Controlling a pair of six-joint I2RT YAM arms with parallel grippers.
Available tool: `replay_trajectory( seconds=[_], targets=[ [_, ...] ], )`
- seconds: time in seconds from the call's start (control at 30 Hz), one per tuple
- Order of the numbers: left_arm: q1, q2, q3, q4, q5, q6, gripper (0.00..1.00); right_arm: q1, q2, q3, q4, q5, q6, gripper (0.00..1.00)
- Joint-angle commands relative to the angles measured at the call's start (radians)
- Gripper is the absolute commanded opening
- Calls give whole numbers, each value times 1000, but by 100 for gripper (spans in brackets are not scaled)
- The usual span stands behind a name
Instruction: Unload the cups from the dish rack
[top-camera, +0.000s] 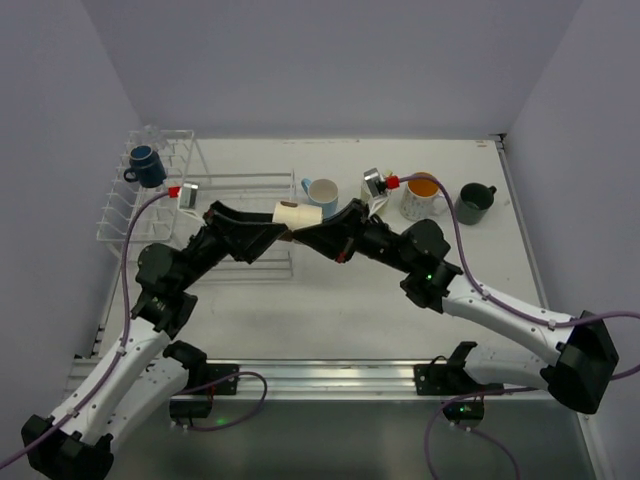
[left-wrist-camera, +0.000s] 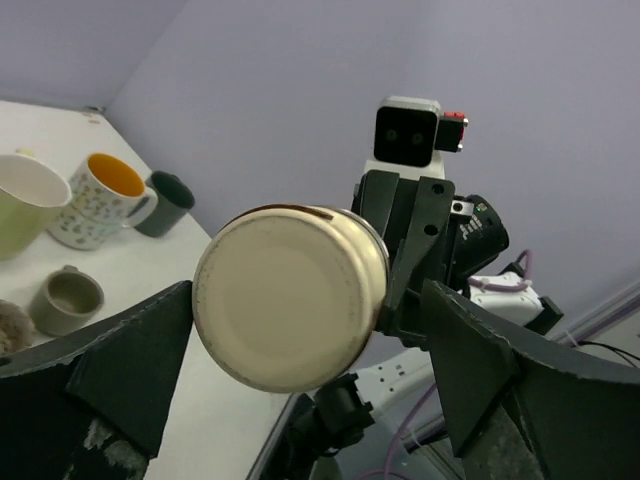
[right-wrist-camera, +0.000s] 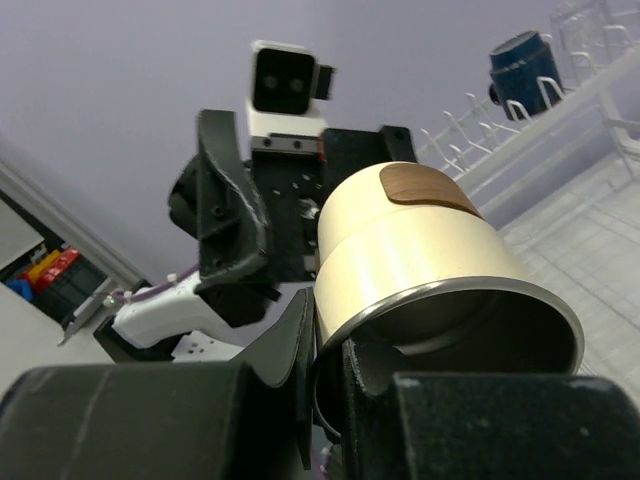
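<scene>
A cream cup (top-camera: 298, 214) hangs on its side in mid-air above the table's middle. My right gripper (right-wrist-camera: 330, 360) is shut on its rim, one finger inside and one outside; it also shows in the top view (top-camera: 320, 224). In the left wrist view my left gripper (left-wrist-camera: 305, 300) is open, its jaws standing wide on either side of the cup's base (left-wrist-camera: 285, 310), with a gap on the right side. A navy cup (top-camera: 146, 165) sits upside down on the white wire dish rack (top-camera: 118, 215) at the far left.
A light blue cup (top-camera: 322, 193), a white cup with orange inside (top-camera: 424, 195) and a dark green cup (top-camera: 475, 202) stand on the table at the back. A pale yellow-green cup (left-wrist-camera: 20, 200) and a small grey-brown cup (left-wrist-camera: 68, 300) stand near them.
</scene>
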Motion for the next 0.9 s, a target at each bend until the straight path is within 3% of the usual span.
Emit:
replay_trajectory(
  seconds=[0.0, 0.13, 0.2, 0.23, 0.33, 0.53, 0.87],
  targets=[
    [-6, -80, 81, -153, -78, 170, 100, 0, -96, -28, -95, 131, -89, 0],
    [-6, -129, 199, -469, -192, 378, 100, -7, -242, -37, -446, 312, -226, 0],
    [-5, -134, 233, -591, -256, 525, 100, -53, -264, 7, -711, 372, -278, 0],
    [-6, -131, 255, -679, -279, 572, 100, -138, -264, 27, -903, 430, -280, 0],
    [-5, -126, 255, -792, -355, 711, 100, -344, -250, 54, -1118, 420, -324, 0],
    [-5, -149, 137, -801, -326, 802, 100, -500, -101, 98, -1212, 471, -427, 0],
    [-5, -194, 88, -798, -382, 816, 100, -540, 264, 254, -1214, 557, -498, 0]
  ],
)
